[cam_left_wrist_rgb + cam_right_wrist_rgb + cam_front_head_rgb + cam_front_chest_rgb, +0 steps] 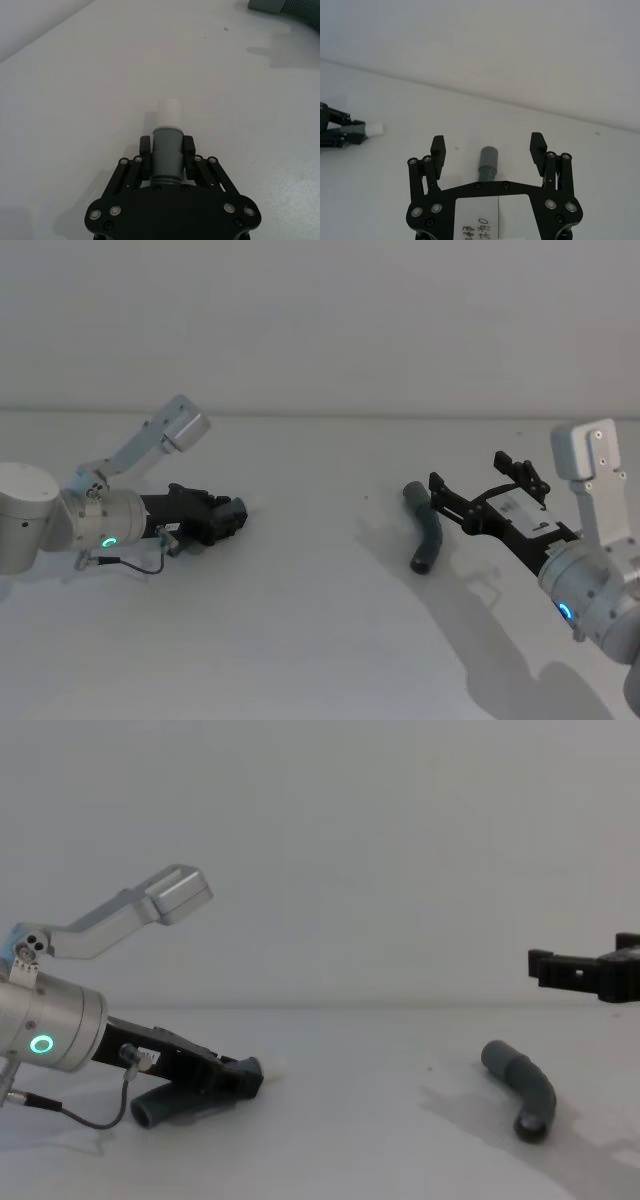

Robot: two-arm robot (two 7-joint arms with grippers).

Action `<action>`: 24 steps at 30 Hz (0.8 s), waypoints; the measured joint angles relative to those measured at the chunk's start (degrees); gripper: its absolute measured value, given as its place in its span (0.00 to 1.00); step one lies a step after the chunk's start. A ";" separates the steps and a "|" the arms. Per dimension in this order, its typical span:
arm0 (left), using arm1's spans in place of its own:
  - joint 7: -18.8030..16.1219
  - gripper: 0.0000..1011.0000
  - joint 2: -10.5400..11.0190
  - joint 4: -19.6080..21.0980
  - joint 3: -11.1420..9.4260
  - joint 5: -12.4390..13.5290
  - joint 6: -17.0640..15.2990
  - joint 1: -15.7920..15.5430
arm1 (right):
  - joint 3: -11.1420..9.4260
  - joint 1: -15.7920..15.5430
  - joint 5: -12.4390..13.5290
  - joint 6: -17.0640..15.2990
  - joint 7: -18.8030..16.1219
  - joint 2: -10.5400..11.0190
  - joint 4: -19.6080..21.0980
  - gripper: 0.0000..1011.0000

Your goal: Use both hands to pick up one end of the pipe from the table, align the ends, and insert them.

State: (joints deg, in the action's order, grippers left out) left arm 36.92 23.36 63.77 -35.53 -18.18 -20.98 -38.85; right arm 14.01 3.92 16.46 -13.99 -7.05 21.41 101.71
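Observation:
My left gripper (167,150) lies low over the white table (300,620), shut on the grey collar of one pipe piece (166,155). Its white spigot tip (168,112) sticks out past the fingertips. In the chest view this gripper (245,1077) rests near the table, and the piece's corrugated tail (150,1110) trails beneath it. The other pipe piece (428,530) lies curved on the table at the right. My right gripper (488,141) hangs open above its socket cuff (489,157) without touching it. In the head view the right gripper (470,472) is just right of that piece.
A plain wall rises behind the table's far edge (320,415). Wide bare tabletop (320,560) separates the two pipe pieces. The left arm's silver wrist carries a green ring light (41,1044) and a thin black cable (80,1115).

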 joint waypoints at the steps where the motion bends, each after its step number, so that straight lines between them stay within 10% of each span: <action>1: 0.00 0.36 0.00 0.00 0.00 0.00 0.00 0.00 | 0.09 0.59 0.19 -1.52 -0.27 0.01 -0.12 0.99; 12: 0.00 0.36 0.00 0.00 0.00 0.01 0.00 0.00 | 0.23 4.99 1.85 -12.35 -0.15 -2.15 -2.52 0.99; 24: 0.00 0.36 0.00 0.00 0.00 0.02 0.00 0.00 | -0.23 7.63 1.96 -16.94 2.53 -5.20 -6.06 0.99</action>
State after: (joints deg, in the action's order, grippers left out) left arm 36.91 23.36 63.77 -35.53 -18.16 -20.98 -38.85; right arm 13.78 11.55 18.43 -30.93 -4.51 16.21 95.65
